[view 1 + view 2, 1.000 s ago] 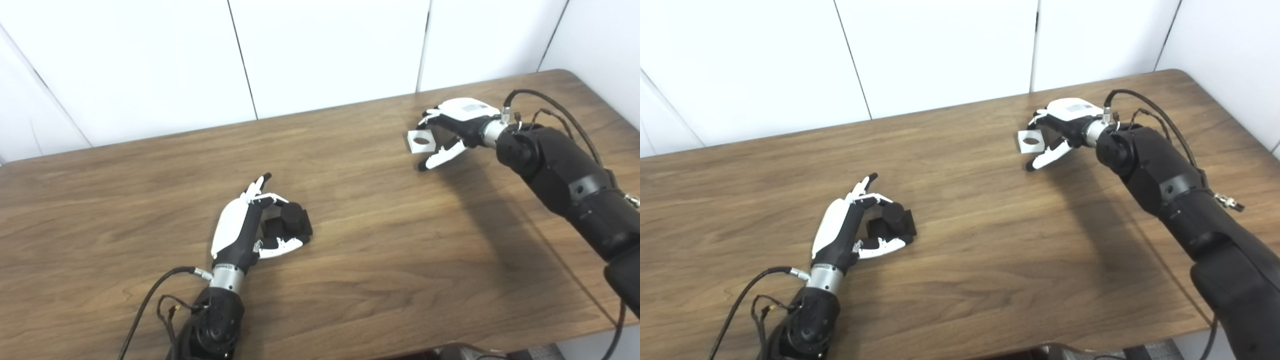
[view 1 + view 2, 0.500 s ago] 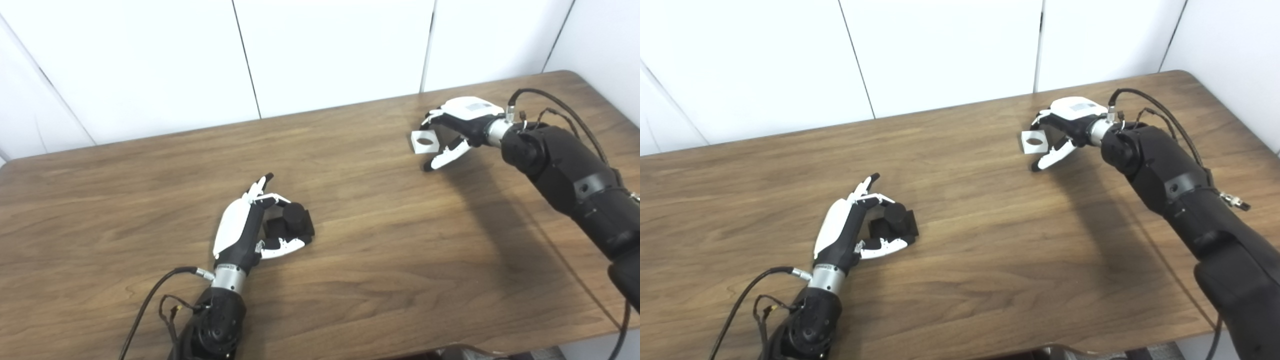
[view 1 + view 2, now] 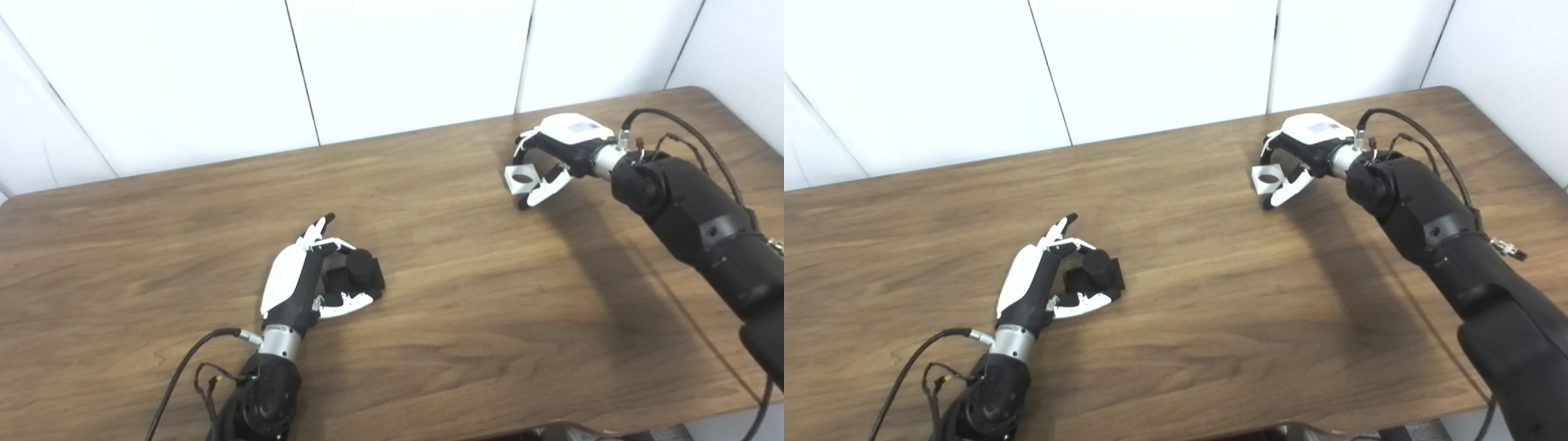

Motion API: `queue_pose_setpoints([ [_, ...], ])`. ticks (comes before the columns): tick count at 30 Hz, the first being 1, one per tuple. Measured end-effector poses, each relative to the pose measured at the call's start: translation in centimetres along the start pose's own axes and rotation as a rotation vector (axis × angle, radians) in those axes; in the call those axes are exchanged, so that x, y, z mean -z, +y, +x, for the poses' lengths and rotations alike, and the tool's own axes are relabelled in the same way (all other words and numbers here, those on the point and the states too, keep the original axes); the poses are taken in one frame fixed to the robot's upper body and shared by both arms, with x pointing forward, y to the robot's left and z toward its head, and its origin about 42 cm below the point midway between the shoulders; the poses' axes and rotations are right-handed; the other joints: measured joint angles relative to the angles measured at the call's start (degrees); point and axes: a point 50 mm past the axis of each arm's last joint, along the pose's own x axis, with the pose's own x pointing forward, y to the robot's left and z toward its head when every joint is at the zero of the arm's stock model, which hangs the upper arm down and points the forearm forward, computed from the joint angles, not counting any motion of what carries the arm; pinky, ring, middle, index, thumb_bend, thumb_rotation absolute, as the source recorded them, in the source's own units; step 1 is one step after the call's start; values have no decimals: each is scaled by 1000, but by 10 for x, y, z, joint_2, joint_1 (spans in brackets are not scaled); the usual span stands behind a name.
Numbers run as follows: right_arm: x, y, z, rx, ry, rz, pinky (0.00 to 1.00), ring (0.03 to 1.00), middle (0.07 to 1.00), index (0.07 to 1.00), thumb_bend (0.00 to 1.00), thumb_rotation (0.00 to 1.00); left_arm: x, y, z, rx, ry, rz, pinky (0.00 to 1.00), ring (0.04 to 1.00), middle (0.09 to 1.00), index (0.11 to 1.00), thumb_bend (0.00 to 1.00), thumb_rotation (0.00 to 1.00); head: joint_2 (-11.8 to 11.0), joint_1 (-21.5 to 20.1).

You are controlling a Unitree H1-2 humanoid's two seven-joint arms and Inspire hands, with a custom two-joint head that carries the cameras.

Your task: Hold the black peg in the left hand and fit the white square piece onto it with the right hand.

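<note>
Lower centre, the left hand has its fingers clamped on the black peg; upper right, the right hand is closing on the white square piece on the surface.

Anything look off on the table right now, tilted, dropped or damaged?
Nothing stands out. The black peg sits within the left hand on the table, and the white square piece is between the fingers of the right hand, tilted but whole. No spill or damage shows.
</note>
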Motion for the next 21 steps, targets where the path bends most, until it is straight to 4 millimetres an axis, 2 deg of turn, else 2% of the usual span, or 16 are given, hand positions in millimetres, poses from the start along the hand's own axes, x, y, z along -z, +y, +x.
queue_pose_setpoints([
  [21, 1, 1, 0, 19, -1, 10, 938, 919, 873, 654, 699, 327, 1, 1, 0, -1, 1, 2, 1000, 1000, 989, 494, 521, 80, 1, 3],
])
